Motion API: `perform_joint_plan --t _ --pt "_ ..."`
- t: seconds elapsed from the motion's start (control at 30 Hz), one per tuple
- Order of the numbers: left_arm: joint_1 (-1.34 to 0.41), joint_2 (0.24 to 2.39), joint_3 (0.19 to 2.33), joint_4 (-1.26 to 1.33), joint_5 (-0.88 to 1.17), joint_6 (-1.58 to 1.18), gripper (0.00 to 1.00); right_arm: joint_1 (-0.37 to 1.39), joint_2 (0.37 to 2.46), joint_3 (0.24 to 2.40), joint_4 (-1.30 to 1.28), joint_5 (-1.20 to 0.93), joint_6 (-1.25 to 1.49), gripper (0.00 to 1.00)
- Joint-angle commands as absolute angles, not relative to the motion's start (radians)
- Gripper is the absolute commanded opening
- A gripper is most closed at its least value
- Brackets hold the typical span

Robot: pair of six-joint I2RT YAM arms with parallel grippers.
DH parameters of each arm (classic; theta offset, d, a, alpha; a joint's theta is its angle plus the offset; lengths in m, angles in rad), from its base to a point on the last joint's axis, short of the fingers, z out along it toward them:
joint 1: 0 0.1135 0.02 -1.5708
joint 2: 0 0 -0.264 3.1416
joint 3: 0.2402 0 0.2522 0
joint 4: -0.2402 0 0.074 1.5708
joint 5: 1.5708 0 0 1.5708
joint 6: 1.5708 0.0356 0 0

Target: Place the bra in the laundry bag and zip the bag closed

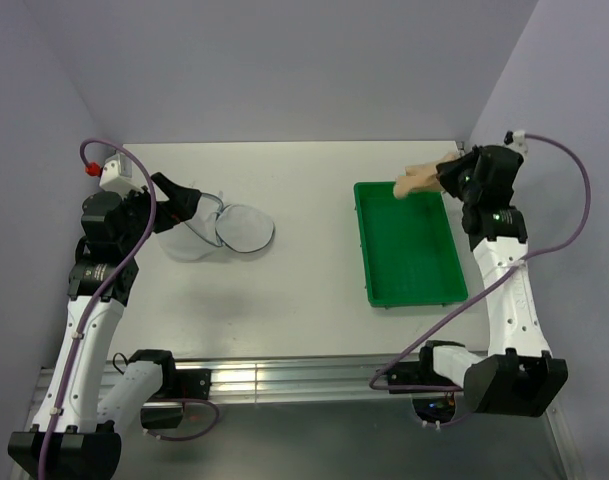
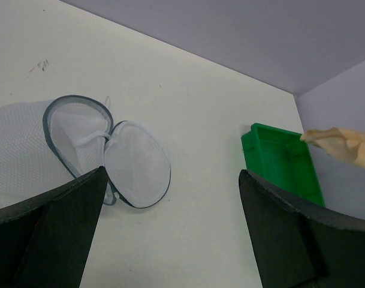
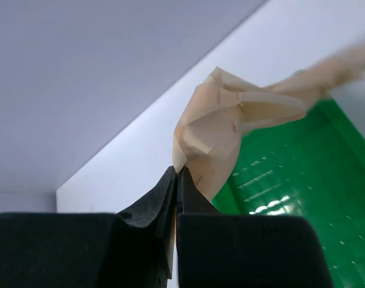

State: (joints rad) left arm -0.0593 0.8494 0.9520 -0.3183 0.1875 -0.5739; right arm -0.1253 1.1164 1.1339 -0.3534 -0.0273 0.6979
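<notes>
The peach-beige bra (image 1: 416, 181) hangs over the far end of the green tray, pinched by a fold at its edge in my right gripper (image 1: 448, 180). In the right wrist view the jaws of that gripper (image 3: 178, 172) are shut on the bra (image 3: 230, 126), which trails up and to the right. The white mesh laundry bag (image 1: 216, 230) lies at the left of the table with its dark-rimmed round flap folded open. My left gripper (image 1: 189, 207) hovers high above the bag's left side, fingers wide apart and empty. In the left wrist view, the gripper (image 2: 173, 175) looks across the bag (image 2: 119, 157) towards the bra (image 2: 345, 145).
A green rectangular plastic tray (image 1: 376, 290) sits at the right of the table, seen also as the tray (image 2: 272, 153) and the tray (image 3: 308, 204) from the wrists. Purple walls close the table at the back and on both sides.
</notes>
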Motion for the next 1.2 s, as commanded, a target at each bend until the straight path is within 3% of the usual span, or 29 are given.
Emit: perform_joint_plan --t 0.0,0.2,0.37,0.6,0.8,0.9,1.07,1.13,1.17 --pt "-0.055 0.856 0.953 -0.275 0.210 -0.588 0.99 -0.031 1.152 1.343 -0.434 -0.046 0.657 0.00" --pt "-0.055 0.854 0.953 -0.276 0.206 -0.586 0.99 0.228 1.247 1.600 -0.529 0.023 0.653 0.00" --pt "-0.055 0.861 0.954 -0.279 0.204 -0.586 0.99 0.385 1.293 1.629 -0.512 -0.015 0.692 0.00" --pt "-0.057 0.867 0.954 -0.279 0.215 -0.588 0.99 0.512 1.249 1.280 -0.321 -0.207 0.781 0.00" --pt "-0.072 0.894 0.957 -0.278 0.247 -0.589 0.99 0.567 1.242 0.762 -0.151 -0.305 0.825 0.00" --pt "-0.095 0.917 0.968 -0.294 0.244 -0.581 0.99 0.583 1.244 0.625 -0.104 -0.299 0.842 0.00" --pt "-0.168 0.956 0.994 -0.342 0.192 -0.578 0.95 0.584 1.235 0.589 -0.193 -0.181 0.793 0.01" --pt "-0.202 0.965 1.009 -0.357 0.152 -0.575 0.94 0.584 1.236 0.586 -0.199 -0.152 0.785 0.13" --pt "-0.219 0.969 1.018 -0.370 0.118 -0.575 0.91 0.586 1.236 0.586 -0.202 -0.143 0.779 0.27"
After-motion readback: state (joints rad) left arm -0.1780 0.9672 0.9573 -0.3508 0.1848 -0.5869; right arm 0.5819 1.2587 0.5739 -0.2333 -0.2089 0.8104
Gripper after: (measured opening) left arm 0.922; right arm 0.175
